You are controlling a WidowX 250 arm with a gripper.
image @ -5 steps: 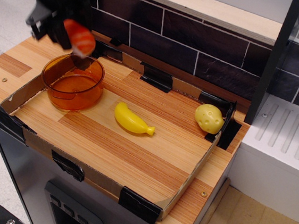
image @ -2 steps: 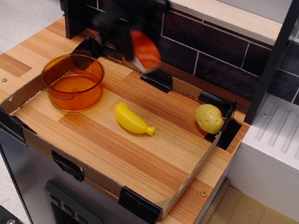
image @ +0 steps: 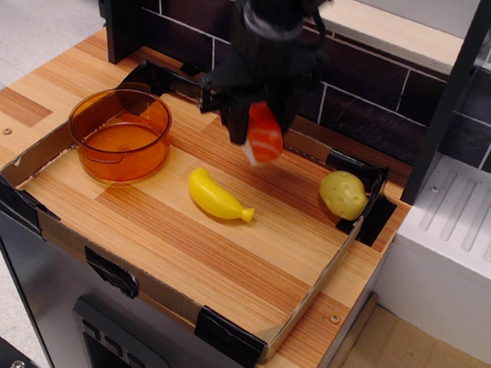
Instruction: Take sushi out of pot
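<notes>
One gripper (image: 256, 131), black, hangs over the middle of the tabletop (image: 221, 252) and pinches the sushi (image: 264, 135) by its upper end, so the piece dangles tilted in the air, above and just behind the banana (image: 216, 196). Well to the left stands the pot (image: 120, 134); the potato (image: 343, 194) rests by the tray's right corner.
</notes>
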